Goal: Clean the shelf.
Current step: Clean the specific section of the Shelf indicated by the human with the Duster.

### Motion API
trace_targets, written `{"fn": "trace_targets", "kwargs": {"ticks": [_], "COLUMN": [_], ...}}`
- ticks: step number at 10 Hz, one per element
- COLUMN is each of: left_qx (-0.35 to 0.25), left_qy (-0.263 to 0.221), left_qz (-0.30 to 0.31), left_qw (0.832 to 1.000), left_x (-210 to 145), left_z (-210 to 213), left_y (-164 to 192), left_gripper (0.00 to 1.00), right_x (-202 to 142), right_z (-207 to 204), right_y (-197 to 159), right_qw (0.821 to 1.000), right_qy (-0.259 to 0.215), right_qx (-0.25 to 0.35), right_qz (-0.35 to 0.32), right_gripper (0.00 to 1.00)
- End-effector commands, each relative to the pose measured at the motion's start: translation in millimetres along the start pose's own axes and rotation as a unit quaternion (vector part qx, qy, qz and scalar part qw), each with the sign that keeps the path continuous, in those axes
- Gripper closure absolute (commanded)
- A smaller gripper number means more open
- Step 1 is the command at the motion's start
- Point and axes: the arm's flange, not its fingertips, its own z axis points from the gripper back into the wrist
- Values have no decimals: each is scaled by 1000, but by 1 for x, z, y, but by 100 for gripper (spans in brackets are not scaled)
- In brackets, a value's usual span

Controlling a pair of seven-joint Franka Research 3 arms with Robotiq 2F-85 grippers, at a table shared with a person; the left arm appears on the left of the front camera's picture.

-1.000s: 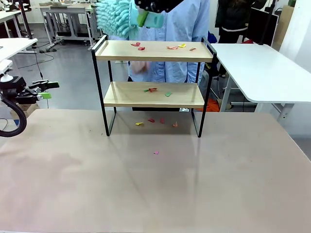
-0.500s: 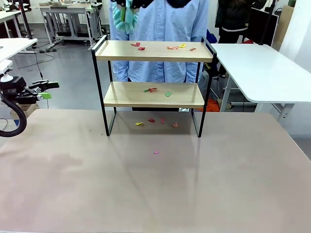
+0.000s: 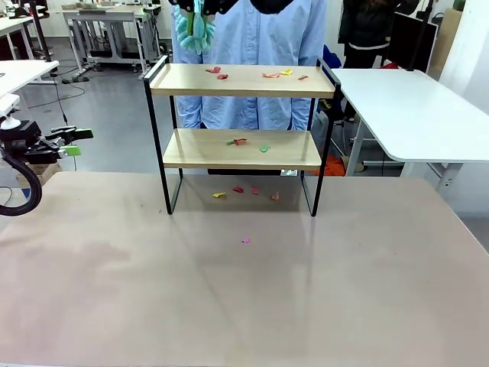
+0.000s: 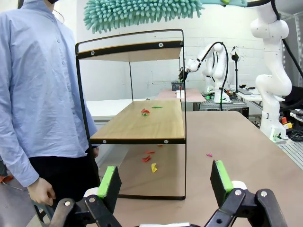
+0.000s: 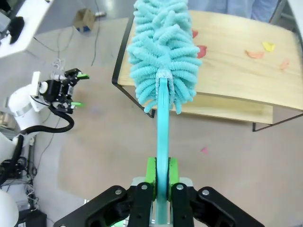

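Above the shelf (image 3: 244,86), near the bench's (image 3: 229,290) far edge, right jaws clamp a teal duster (image 5: 163,56) by its handle; left jaws gape empty, well aside. Approach step: next, lower it and sweep scraps (image 3: 218,73) off the top board.

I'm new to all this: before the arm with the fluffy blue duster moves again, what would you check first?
1. Grip on the duster: ok, right tool shut on its handle.
2. Duster over the shelf: ok, above the top board's left end.
3. Top board clean: not ok, scraps lie on it.
4. Path free of the left tool: ok, open, off to the side.
5. Room for the person: cannot tell, standing close behind the shelf.
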Motion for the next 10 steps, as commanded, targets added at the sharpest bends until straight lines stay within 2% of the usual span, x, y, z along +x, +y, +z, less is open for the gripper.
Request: {"fn": "trace_targets", "kwargs": {"ticks": [1,5,10], "left_qx": [-1,-1,-1], "left_qy": [0,0,0], "left_qz": [-1,-1,-1], "left_qw": [1000,1000,1000], "left_x": [4,4,4], "left_z": [-1,-1,-1], "left_y": [-3,-3,-3], "left_gripper": [0,0,0], "right_x": [2,1,-11], "right_z": [-25,-53,-82], "right_y": [31,58,67], "right_qw": [999,998,999], "right_qy": [-21,-44,1], "right_qx": [-17,-17,-9], "right_qz": [-20,-51,-47], "right_gripper": [87,87,87]}}
